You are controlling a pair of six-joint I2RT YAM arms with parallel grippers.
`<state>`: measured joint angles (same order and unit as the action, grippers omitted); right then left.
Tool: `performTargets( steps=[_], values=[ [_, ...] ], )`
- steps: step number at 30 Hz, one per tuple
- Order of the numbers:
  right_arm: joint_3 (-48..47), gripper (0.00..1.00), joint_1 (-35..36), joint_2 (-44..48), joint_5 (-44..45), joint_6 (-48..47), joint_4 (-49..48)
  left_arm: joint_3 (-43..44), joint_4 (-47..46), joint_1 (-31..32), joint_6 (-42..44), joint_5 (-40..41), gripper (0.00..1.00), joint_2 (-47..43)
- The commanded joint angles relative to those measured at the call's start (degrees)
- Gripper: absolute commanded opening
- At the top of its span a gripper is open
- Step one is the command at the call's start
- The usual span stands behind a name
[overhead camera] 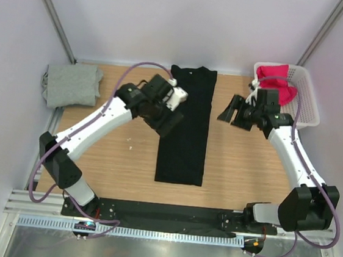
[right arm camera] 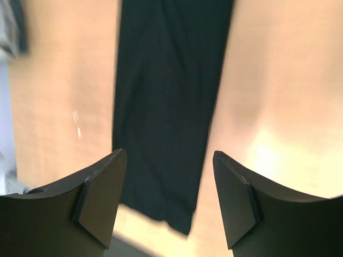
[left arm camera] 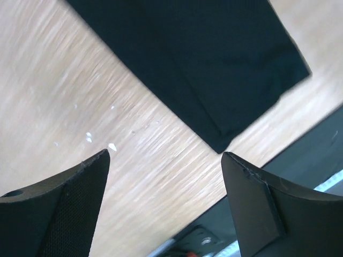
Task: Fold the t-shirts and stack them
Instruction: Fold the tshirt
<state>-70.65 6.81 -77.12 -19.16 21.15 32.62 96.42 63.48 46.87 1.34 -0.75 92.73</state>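
Observation:
A black t-shirt (overhead camera: 186, 127) lies folded into a long narrow strip down the middle of the table; it also shows as black t-shirt (left arm camera: 214, 64) and black t-shirt (right arm camera: 166, 107) in the wrist views. My left gripper (overhead camera: 167, 123) hovers open over the strip's left edge, nothing between its fingers. To the right of the strip, above bare wood, my right gripper (overhead camera: 229, 115) is open and empty. A grey t-shirt (overhead camera: 72, 85) lies folded at the far left. In the basket sits a magenta-red t-shirt (overhead camera: 277, 83).
The white mesh basket (overhead camera: 309, 100) stands at the back right corner. A black base rail (overhead camera: 168, 217) runs along the table's near edge. Grey walls close in the left, back and right sides.

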Motion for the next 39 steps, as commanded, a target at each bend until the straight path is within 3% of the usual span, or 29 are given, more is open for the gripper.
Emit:
performTargets(
  steps=[1,2,4,5,13,21,30,39],
  values=[
    [9.4,0.72,0.1,4.8,-6.7,4.6,6.3,-6.8,-3.6,-8.4,-14.9,-10.1,0.85,-3.2],
    [11.0,0.72,0.1,6.9,-7.6,5.7,6.7,-9.1,-5.0,-13.7,-19.4,-13.9,0.81,-5.7],
    [15.5,0.72,0.2,8.5,-9.2,6.7,7.7,-17.4,-9.5,-17.9,-30.5,-21.5,0.76,-7.8],
    [16.9,0.72,0.1,9.7,-9.5,7.1,8.2,-19.6,-10.1,-19.5,-31.8,-22.9,0.74,-8.7],
    [36.3,0.71,0.0,11.1,-13.3,16.2,2.0,-38.8,-19.8,-23.5,-40.9,-32.0,0.75,-6.7],
    [41.0,0.69,0.3,4.5,-14.9,20.9,-4.7,-53.9,-35.7,-23.9,-49.9,-33.8,0.72,-5.9],
    [41.6,0.68,3.4,0.1,-14.0,21.7,-7.9,-59.1,-47.0,-23.8,-56.0,-33.0,0.7,-3.4],
    [42.3,0.66,9.9,-2.8,-13.6,22.8,-8.9,-58.6,-48.9,-23.8,-57.9,-33.8,0.63,1.3]
  ],
)
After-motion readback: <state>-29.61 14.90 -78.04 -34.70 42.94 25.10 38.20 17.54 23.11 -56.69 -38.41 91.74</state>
